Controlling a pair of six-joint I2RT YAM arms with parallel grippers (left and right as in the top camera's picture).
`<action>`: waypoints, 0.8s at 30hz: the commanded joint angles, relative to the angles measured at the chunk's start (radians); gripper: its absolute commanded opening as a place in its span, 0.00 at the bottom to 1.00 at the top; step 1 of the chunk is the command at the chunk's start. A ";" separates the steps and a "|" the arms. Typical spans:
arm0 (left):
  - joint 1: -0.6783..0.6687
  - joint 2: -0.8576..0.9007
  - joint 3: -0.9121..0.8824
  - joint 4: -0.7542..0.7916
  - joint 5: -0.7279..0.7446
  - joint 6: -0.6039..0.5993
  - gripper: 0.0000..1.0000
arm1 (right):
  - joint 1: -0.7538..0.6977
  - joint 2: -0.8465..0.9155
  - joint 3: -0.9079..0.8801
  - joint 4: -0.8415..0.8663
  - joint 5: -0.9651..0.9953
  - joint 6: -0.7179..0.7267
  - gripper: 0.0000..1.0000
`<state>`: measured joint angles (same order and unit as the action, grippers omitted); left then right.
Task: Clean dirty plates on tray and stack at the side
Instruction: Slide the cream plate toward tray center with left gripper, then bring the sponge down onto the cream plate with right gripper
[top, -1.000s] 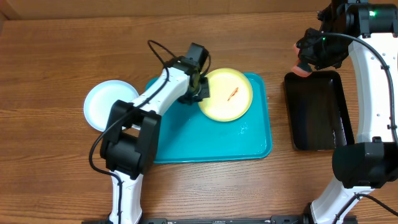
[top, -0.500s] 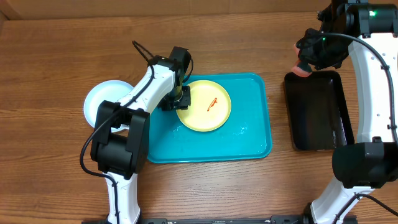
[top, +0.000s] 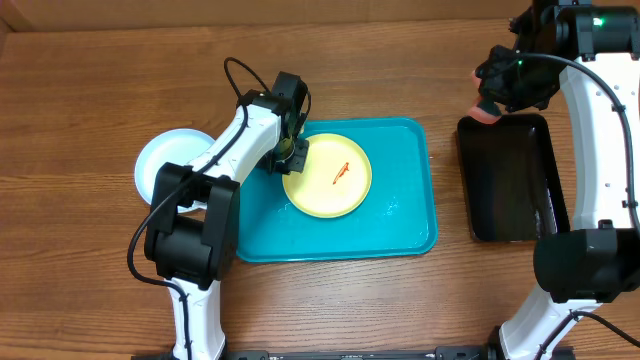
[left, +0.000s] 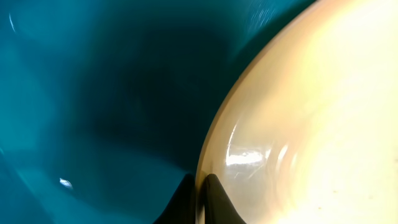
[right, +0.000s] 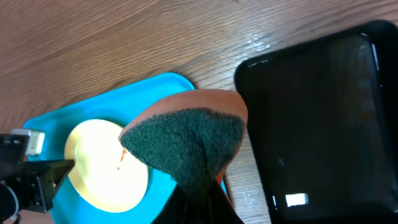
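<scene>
Left claw (top: 296, 152) is clenched on the far-left rim of the yellow plate (top: 335, 190), fingertips (left: 208, 200) pinching the edge. The plate lies flat on the tray (top: 400, 225), left of centre, with a red smear (top: 341, 170) on its face. The blue plate (top: 160, 160) rests on the bench (top: 100, 80) just left of the tray, partly hidden by the left arm. Right claw (top: 492, 104) grasps a sponge (right: 186, 140), green pad outward, above the far-left corner of the black tray (top: 510, 180).
</scene>
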<state>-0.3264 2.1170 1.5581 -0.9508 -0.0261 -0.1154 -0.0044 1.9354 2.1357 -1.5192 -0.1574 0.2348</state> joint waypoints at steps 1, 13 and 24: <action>0.006 -0.017 -0.046 -0.038 0.020 -0.113 0.04 | 0.051 0.001 0.023 0.026 -0.032 0.001 0.04; 0.006 -0.017 -0.058 -0.043 0.164 -0.357 0.04 | 0.280 0.025 -0.228 0.217 -0.027 0.255 0.04; 0.007 -0.017 -0.058 0.014 0.156 -0.371 0.04 | 0.435 0.038 -0.512 0.528 -0.019 0.405 0.04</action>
<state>-0.3187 2.1017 1.5188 -0.9482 0.1390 -0.4660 0.4122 1.9671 1.6539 -1.0298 -0.1791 0.5751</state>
